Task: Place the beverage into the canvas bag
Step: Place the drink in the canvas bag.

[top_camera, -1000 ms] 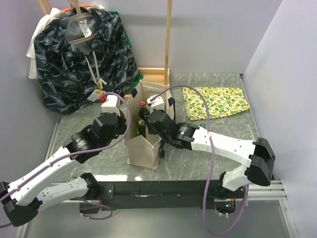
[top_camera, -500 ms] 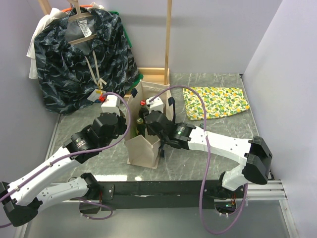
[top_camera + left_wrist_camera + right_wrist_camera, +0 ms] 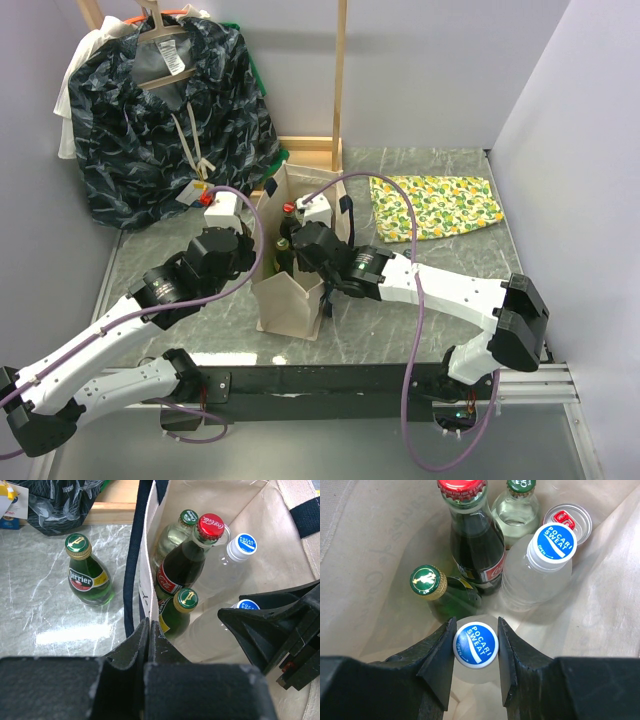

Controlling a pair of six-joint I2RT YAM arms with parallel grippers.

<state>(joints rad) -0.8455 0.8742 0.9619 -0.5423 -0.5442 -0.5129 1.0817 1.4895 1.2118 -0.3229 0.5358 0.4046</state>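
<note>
Canvas bag (image 3: 290, 300): beige, boxy, upright at the middle of the table (image 3: 370, 340), mouth open, dark strap down its side wall. Left gripper (image 3: 149, 625): fingers together, pinching the upper edge of the bag's left wall beside the strap. Right gripper (image 3: 476, 625): reached down into the bag's mouth, its two fingers (image 3: 440, 655) pressed against either side of the blue cap of the beverage bottle (image 3: 475, 644), so it is clamped on that cap. Beverage bottle: cloudy white plastic, upright, inside the bag at the side nearest the right arm; whether it rests on the bag's floor cannot be told. Other contents of the bag, all upright and packed close: a second white bottle (image 3: 540, 570) with the same blue cap, just beyond the gripped one; a dark cola bottle (image 3: 472, 540) with a red cap; a small green bottle (image 3: 442, 592) with a gold-rimmed green cap, touching the cola bottle; a clear glass bottle (image 3: 517, 510) with a green cap at the far wall; a can (image 3: 567, 520) with a red pull tab in the far corner. Outside the bag: a green Perrier bottle (image 3: 87, 572) standing on the table near the left wall. Yellow lemon-print cloth (image 3: 435, 205): flat at the far right of the table. Dark patterned garment (image 3: 170, 110): hanging at the far left.
</note>
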